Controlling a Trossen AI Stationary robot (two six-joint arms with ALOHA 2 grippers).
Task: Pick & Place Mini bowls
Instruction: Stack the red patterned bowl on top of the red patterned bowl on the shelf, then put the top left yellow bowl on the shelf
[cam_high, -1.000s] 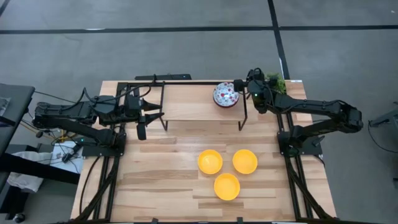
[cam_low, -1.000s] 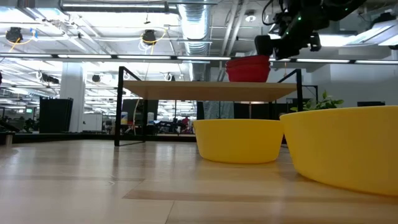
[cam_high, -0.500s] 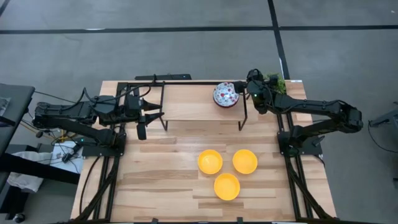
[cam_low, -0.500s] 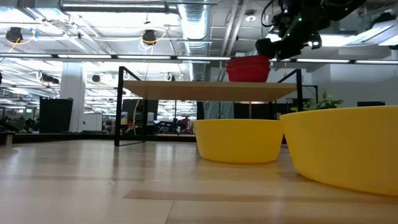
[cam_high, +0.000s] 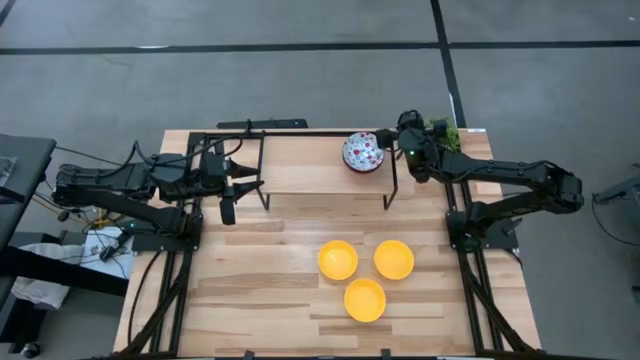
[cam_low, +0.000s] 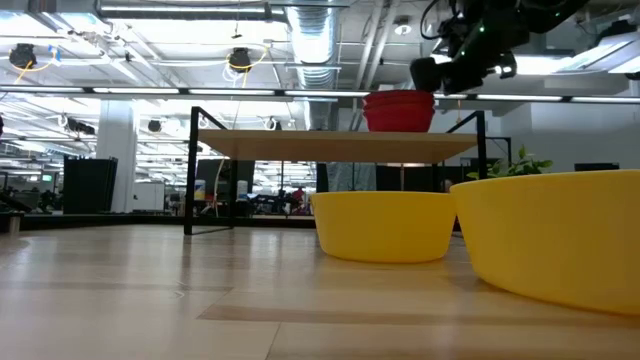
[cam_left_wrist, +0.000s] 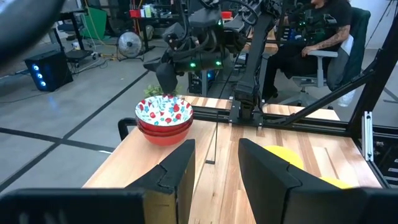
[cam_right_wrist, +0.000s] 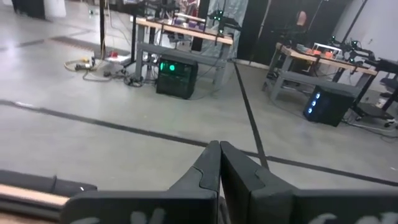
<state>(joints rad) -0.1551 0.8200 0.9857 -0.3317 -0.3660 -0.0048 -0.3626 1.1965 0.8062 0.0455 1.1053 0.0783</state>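
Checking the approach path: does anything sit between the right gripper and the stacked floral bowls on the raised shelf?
Nothing visible. The right gripper, shut, hangs beside the floral bowls on the shelf, with only open air between them. The yellow bowls lie lower on the table.

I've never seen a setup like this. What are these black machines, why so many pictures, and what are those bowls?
Two robot arms work at a wooden table. One camera looks straight down, one sits at tabletop height, and one rides on each wrist. Three yellow bowls sit on the table. A stack of floral bowls rests on a raised shelf. The right tool, shut and holding nothing, hangs beside that stack. The left tool waits open at the shelf's other end, also holding nothing. A small green plant stands behind the right arm.
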